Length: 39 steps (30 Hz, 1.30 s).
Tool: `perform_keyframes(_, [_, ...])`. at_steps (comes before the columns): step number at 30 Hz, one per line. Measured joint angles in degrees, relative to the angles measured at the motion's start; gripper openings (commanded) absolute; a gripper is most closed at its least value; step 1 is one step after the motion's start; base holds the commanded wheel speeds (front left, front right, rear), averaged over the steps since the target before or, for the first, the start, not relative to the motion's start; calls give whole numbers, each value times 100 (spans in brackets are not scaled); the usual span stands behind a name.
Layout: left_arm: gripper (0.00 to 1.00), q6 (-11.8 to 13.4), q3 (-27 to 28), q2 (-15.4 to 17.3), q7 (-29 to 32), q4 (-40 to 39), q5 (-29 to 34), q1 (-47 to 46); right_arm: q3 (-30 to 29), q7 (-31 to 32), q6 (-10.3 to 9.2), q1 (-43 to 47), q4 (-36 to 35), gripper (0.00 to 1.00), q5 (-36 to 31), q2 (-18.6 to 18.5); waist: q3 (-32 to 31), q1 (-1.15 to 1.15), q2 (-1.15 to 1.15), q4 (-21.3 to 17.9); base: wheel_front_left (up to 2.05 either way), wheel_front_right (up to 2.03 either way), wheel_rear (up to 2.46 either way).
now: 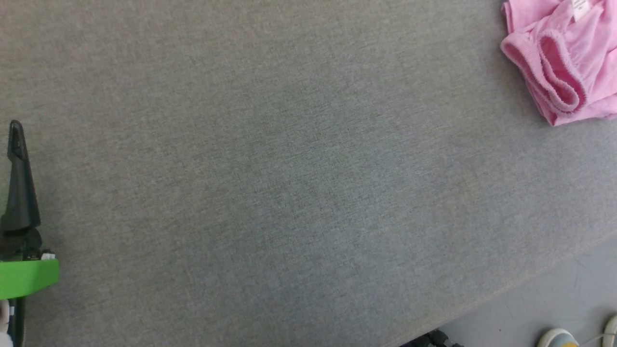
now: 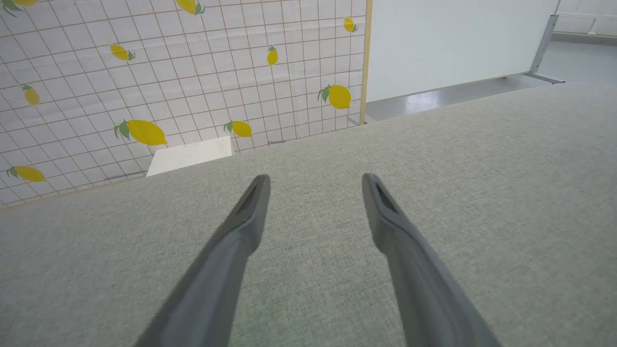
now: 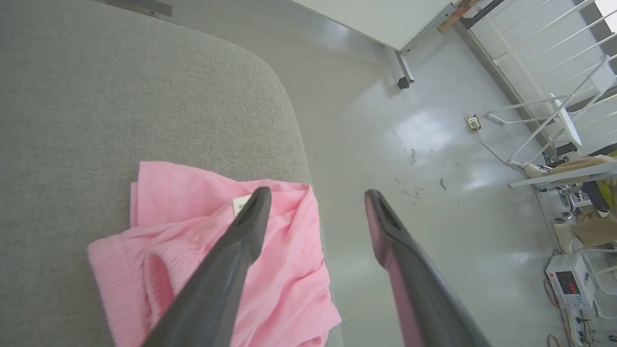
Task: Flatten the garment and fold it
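Look for the shorts (image 1: 569, 62) in a crumpled heap at the far right corner of the table (image 1: 289, 193), with the waistband (image 1: 554, 72) doubled over toward the middle and a white label (image 1: 581, 9) on top. Right at the rounded table edge, perhaps with a fold hanging just past it over the floor (image 3: 409, 144); hard to tell for sure.

Judge as light, thin and limp: sure to sag and trail when lifted, likely to slide over the weave under a pull, no risk of breaking. Best taken at the gathered waistband, the thickest and firmest part, with one pinch at each end, then drawn apart to lay both legs flat. Avoid pinching a single loose layer mid-heap; probably lifts only a bunch.

Spread wide and empty at the right gripper (image 3: 315, 195), poised over the heap with one finger above the pink cloth near the label and the other out over the floor. Spread wide and empty too at the left gripper (image 2: 315, 180), over bare table, well apart from the shorts.

Plenty of open grey cloth to the left for flattening and folding. Better to draw the shorts inward first, away from the edge, before any hard tugging; otherwise a real chance of dropping them to the floor.
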Motion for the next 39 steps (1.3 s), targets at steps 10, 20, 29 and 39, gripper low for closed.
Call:
perform_keyframes(10, [100, 232, -188, -364, -544, 862, 0, -43, 345, -1372, 0, -108, -1274, 100, 720, 604, -712, -1, 0, 165, 0, 0, 0])
perform_keyframes(20, [100, 448, -499, -759, -816, 1494, 44, -121, 389, -2449, -2, 979, -2013, 100, 1069, 1951, -1647, -1, 0, 616, 0, 0, 0])
perform_keyframes(29, [100, 524, -732, -972, -833, 1982, 38, -222, 232, -3488, -2, 1976, -1359, 100, 1522, 2163, -2223, -1, 0, 1337, 0, 0, 0])
perform_keyframes(39, [100, 648, -872, -1291, -859, 2560, -62, -311, 256, -3841, -2, 2925, -773, 100, 1725, 2176, -2775, -1, 0, 1977, 0, 0, 0])
